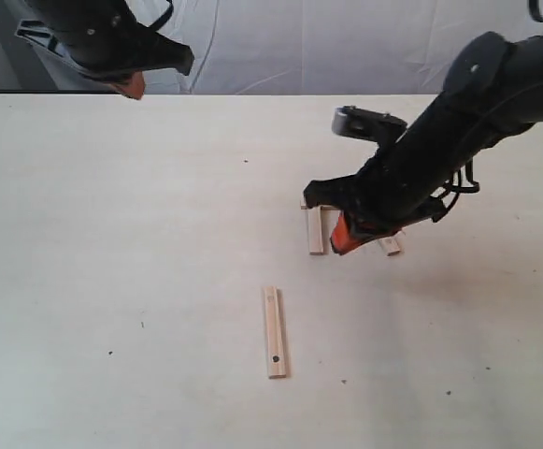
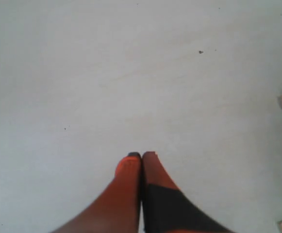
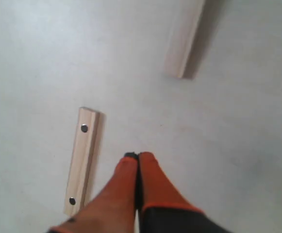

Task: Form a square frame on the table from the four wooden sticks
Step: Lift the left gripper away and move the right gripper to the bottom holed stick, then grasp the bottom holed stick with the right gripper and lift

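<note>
nearest me, toward 6 o'clock on the table (image 1: 112,281), one loose stick (image 1: 274,332) lies alone. it runs roughly 6 to 12, touches nothing, and is well apart from the others. that one, i'd say, is the piece yet to be fetched.

further in, around 3 o'clock from the table's middle, the right gripper (image 1: 339,241) hangs low over the start of the frame. its orange fingertips (image 3: 127,167) are pressed together with nothing between them, so it is clenched on air. just beside it at 9 o'clock lies a second stick (image 1: 315,230). at its 3 o'clock the end of a third stick (image 1: 390,246) pokes out from under the arm. whether a fourth lies across the far side i cannot tell, since the arm covers that part. no closed square shows.

farthest off, at the 10 o'clock corner, the left gripper (image 1: 133,86) is held high above the table. its fingers (image 2: 128,170) are also squeezed together and empty.

my reading: about half done, perhaps more. at least the loose stick is left to place, and the corners need checking.
</note>
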Tool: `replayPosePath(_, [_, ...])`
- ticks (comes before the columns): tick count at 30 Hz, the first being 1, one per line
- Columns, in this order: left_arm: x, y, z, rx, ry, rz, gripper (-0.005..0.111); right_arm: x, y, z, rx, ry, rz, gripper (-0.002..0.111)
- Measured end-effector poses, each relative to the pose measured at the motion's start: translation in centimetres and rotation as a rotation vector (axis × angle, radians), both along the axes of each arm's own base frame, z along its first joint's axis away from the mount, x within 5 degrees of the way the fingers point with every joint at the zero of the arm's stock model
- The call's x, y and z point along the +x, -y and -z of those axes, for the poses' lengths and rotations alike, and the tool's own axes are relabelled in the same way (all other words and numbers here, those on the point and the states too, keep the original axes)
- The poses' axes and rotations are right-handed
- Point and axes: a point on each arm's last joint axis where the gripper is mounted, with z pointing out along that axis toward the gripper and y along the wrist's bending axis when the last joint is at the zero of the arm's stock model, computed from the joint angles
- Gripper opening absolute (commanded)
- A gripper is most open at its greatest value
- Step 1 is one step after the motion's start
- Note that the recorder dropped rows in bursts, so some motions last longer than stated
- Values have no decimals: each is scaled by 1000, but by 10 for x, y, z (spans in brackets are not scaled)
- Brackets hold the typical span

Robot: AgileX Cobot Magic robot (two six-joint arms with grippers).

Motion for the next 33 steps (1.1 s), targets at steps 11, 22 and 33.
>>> replayPosePath(11, [-64, -28, 25, -204, -29, 113, 0, -74, -92, -7, -206, 127, -75, 30])
replayPosePath(22, [-65, -67, 49, -320, -15, -48, 0, -78, -107, 43, -287, 53, 28, 32])
replayPosePath(33, [-65, -66, 48, -325, -12, -45, 0, -77, -108, 54, -296, 37, 44, 32])
